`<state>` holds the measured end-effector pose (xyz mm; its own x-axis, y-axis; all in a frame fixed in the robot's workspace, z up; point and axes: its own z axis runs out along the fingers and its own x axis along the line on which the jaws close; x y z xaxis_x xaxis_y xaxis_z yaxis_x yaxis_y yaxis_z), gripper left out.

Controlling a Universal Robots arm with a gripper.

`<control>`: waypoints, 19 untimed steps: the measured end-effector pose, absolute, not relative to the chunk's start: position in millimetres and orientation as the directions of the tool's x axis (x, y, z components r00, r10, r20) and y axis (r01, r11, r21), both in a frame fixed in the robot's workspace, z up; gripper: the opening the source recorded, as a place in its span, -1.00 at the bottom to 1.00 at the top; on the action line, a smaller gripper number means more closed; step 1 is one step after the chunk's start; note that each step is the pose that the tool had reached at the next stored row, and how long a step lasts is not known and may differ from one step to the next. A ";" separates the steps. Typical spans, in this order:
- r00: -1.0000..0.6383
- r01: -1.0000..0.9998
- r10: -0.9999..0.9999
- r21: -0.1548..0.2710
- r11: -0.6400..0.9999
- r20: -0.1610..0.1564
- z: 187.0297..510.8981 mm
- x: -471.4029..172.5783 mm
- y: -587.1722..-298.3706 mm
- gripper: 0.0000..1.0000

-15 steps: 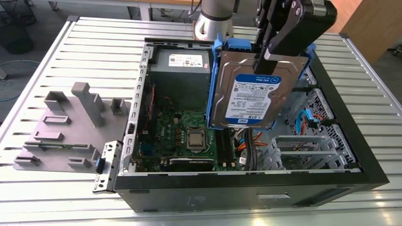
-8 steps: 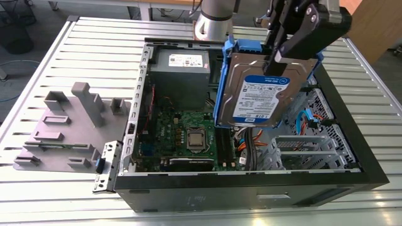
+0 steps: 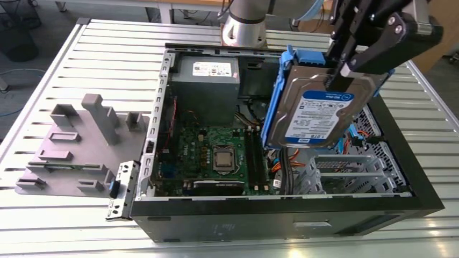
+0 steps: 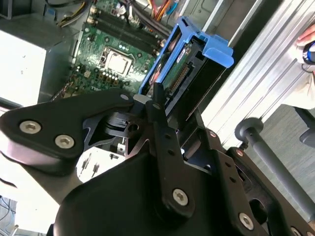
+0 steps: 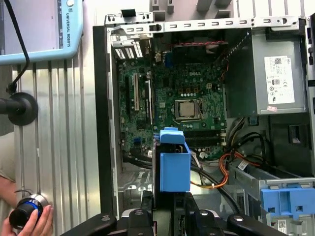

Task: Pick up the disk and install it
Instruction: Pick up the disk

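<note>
Disk [image 3: 315, 115] is in the air, clenched by the gripper [image 3: 343, 72] at its upper edge. It hangs roughly upright with a slight tilt, over the open computer case [image 3: 287, 217]. The blue-and-white label faces the exterior view, and the blue carrier frame [image 3: 276, 91] wraps the edges. It sits over the side of the case on the exterior view's right, above the metal drive cage [image 3: 344, 172], touching nothing below it.

In the second wrist view the black fingers [image 4: 158, 105] pinch the disk [image 4: 189, 61] edge-on, with the connector end showing and the motherboard [image 4: 106, 46] underneath. In the first wrist view the disk [image 5: 172, 164] pokes out past the gripper [image 5: 170, 216], blue frame end foremost, over the cable bundle with orange wires [image 5: 216, 169].

The case lies on its side with the panel off, on a slatted metal table [image 3: 107, 54]. Inside it are the motherboard [image 3: 215, 145] with the CPU socket [image 3: 223, 159], and a grey power supply [image 3: 206, 75] with a white sticker at the end nearest the arm's base [image 3: 248, 24].

A grey fixture plate [image 3: 75, 145] with upright posts sits beside the case on the exterior view's left.

A person's hand [image 5: 34, 223] grips a round dark object [image 5: 23, 215] at the table edge, well apart from the gripper.
</note>
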<state>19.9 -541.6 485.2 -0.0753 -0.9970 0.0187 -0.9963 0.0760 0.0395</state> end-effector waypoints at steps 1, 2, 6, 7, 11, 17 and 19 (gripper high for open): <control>-0.075 -0.996 -0.997 0.040 0.076 0.019 484.9 23.2 -542.5 -0.30; -0.076 -0.996 -0.997 0.040 0.076 0.019 484.6 26.3 -543.4 -0.30; -0.075 -0.996 -0.997 0.040 0.076 0.019 483.0 38.0 -547.9 -0.30; -0.076 -0.996 -0.997 0.040 0.076 0.019 482.6 40.8 -548.9 -0.30; -0.075 -0.996 -0.997 0.041 0.076 0.019 480.6 53.0 -553.2 -0.30; -0.075 -0.996 -0.997 0.042 0.076 0.019 474.7 64.0 -559.5 -0.30; -0.075 -0.996 -0.997 0.043 0.076 0.019 472.7 67.9 -560.6 -0.30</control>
<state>67.9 -560.6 472.7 -0.0754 -0.9970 0.0187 -0.9962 0.0761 0.0434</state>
